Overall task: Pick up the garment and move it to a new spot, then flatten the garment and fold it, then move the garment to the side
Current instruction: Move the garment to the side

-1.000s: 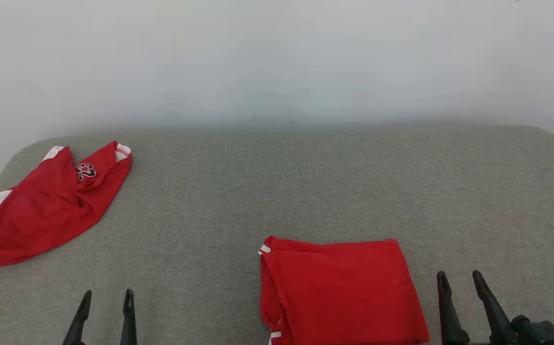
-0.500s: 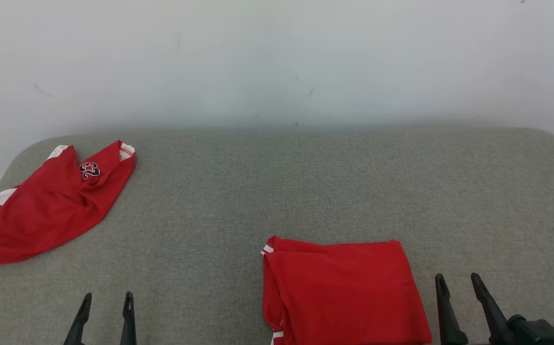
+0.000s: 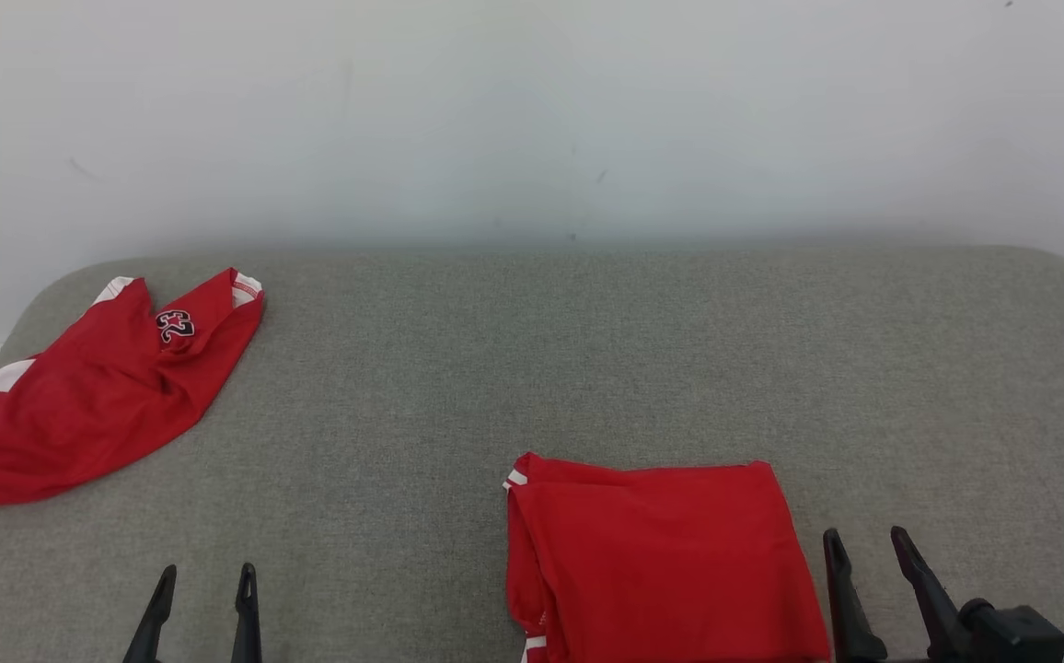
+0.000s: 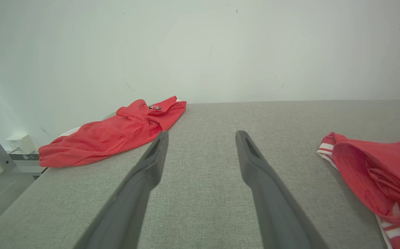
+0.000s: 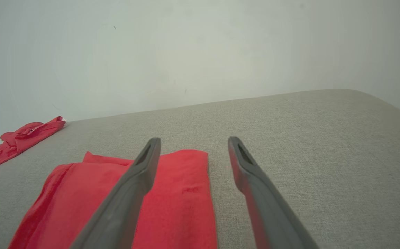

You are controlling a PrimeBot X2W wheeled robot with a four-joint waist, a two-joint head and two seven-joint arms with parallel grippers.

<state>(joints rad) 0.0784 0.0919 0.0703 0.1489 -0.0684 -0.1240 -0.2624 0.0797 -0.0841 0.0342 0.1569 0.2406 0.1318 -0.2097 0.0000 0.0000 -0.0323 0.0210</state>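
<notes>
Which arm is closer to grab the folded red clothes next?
Probably right: the right end effector, open, sits just beside the folded red garment; the left end effector is farther off.

A grey fabric-covered table [image 3: 587, 350] stands before a plain white wall [image 3: 532, 110].

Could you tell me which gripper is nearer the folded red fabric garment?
Right. The right gripper sits just right of the folded red fabric garment; the left gripper is well off to its left.

Folded garment [image 3: 661, 557] lies front right on table [image 3: 532, 368], jersey [image 3: 81, 405] back left
</notes>
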